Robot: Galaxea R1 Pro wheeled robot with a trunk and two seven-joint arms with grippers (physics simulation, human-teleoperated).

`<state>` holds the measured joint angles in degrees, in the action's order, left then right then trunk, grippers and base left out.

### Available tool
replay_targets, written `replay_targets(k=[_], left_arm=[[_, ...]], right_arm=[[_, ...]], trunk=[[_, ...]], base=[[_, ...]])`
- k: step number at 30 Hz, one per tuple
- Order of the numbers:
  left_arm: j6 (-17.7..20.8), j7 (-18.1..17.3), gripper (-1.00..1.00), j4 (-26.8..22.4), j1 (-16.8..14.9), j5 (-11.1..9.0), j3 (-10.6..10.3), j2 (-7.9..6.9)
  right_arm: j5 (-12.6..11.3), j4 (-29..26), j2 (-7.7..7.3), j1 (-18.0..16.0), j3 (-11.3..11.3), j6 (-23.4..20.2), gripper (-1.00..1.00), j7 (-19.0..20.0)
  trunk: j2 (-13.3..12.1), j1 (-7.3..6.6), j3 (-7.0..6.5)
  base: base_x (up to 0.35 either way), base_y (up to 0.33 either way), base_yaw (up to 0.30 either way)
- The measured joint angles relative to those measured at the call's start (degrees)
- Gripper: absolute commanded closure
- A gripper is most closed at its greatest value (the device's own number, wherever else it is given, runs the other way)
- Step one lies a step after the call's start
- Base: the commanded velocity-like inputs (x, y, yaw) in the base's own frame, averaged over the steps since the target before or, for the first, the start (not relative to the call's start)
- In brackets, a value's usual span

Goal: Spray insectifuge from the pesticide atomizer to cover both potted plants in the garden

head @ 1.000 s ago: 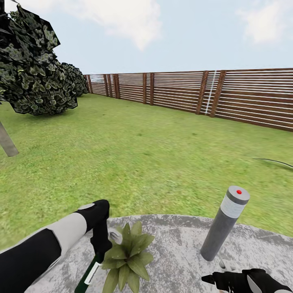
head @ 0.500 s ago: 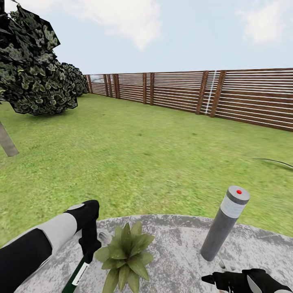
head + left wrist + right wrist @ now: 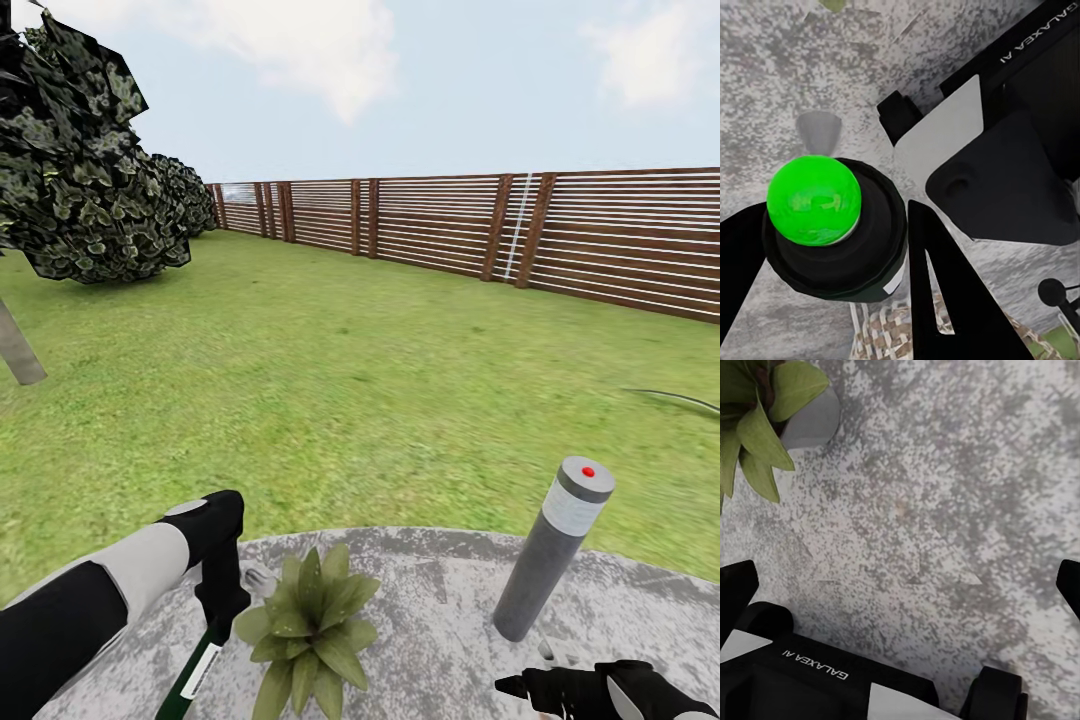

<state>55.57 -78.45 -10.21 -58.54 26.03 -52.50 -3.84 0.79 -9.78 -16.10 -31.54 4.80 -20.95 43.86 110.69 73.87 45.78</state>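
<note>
A grey bollard lamp (image 3: 553, 549) stands on the patio (image 3: 430, 620), with a leafy tree (image 3: 70, 160) across the lawn.

A green lawn (image 3: 330, 380) runs to a brown slatted wooden fence (image 3: 560, 240) along the far side under a pale blue, cloudy sky (image 3: 400, 80). Dark leafy trees (image 3: 80, 170) stand at far left. Nearest, a grey mottled paved patio (image 3: 440, 620) carries a grey bollard lamp (image 3: 555, 550) at right.

Patio (image 3: 620, 600): rough mottled grey stone. Fence (image 3: 600, 235): brown slatted wood. Bollard lamp (image 3: 553, 548): matt grey, metal-looking. Pesticide atomizer (image 3: 195, 675): glossy dark green, white label.
</note>
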Motion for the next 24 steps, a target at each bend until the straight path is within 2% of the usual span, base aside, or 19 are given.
replay_targets(k=[10, 15, 20, 24], left_arm=[[-0.02, 0.07, 1.00, -0.06, 0.00, 0.00, 0.02, 0.00], [-0.33, 0.27, 1.00, -3.80, 0.00, -0.02, 0.03, -0.11], [-1.18, 1.94, 1.00, -4.83, 0.00, 0.04, 1.83, -0.43], [-1.50, 2.88, 1.00, -4.70, 0.00, 0.15, 2.17, -1.17]], right_arm=[[0.00, 0.00, 0.00, 0.00, 0.00, 0.00, -1.00, 0.00], [0.00, 0.01, 0.00, 0.00, 0.00, 0.00, -1.00, 0.00], [0.00, 0.00, 0.00, 0.00, 0.00, 0.00, -1.00, 0.00], [0.00, 0.00, 0.00, 0.00, 0.00, 0.00, -1.00, 0.00]], trunk=[[0.00, 0.00, 0.00], [0.00, 0.00, 0.00], [0.00, 0.00, 0.00], [0.00, 0.00, 0.00]], base=[[0.004, 0.024, 0.000], [0.000, 0.000, 0.000], [0.000, 0.000, 0.000], [0.000, 0.000, 0.000]])
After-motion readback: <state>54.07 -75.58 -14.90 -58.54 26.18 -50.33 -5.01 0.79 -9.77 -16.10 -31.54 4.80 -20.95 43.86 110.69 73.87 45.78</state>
